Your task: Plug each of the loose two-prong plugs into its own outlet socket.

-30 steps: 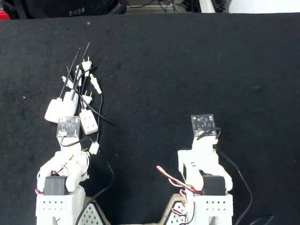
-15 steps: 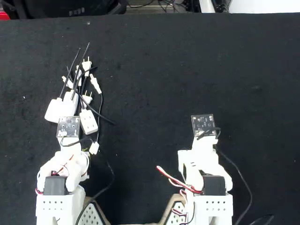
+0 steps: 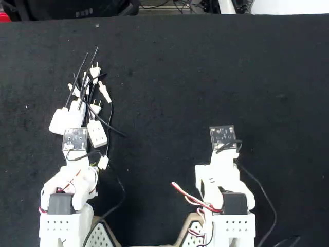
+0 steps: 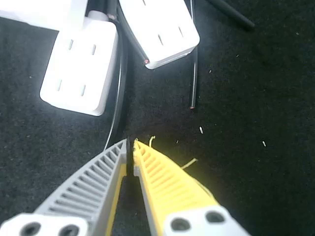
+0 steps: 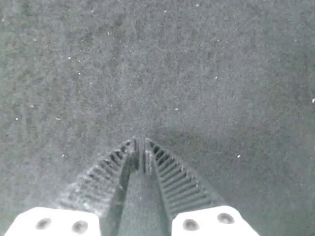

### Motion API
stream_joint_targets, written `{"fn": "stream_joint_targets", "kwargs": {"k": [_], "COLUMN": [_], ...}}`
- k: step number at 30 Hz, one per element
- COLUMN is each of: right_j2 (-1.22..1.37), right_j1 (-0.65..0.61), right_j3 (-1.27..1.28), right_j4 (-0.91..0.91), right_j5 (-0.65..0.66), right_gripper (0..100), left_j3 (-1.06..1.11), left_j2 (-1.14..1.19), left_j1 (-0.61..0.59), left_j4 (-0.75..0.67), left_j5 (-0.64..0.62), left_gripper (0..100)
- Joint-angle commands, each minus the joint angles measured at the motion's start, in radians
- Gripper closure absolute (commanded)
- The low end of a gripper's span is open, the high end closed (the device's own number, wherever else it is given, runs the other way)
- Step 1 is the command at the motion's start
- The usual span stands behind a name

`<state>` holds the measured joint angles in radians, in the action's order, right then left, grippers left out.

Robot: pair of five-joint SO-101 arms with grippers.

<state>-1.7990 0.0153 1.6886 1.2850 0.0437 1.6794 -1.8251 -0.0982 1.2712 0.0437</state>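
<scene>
Notably, the left gripper (image 4: 132,143) sat clenched near the front-left corner of the table (image 3: 205,62), just short of white outlet sockets (image 4: 78,64); the right gripper (image 5: 140,142) was clenched too, empty.

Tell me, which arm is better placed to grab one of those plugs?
Left, probably. The left claw sits shut beside the white outlet blocks, with the loose plugs just beyond them. The right claw, also shut, hangs over bare black cloth, apart from them.
</scene>
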Motion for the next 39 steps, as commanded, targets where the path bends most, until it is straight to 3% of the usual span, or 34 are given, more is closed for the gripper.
{"fn": "stream_joint_targets", "kwargs": {"k": [1, 39], "right_j2": [-0.094, -0.094], "right_j1": [-0.003, -0.031], "right_j3": [-0.004, -0.004], "right_j4": [0.008, -0.003], "right_j5": [-0.005, -0.011], "right_gripper": [98.6, 98.6], "left_j3": [0.021, 0.021], "left_j2": [-0.006, -0.006], "left_j1": [-0.001, 0.001], "left_j4": [0.006, 0.006], "left_j5": [0.000, 0.000], "left_gripper": [97, 97]}}
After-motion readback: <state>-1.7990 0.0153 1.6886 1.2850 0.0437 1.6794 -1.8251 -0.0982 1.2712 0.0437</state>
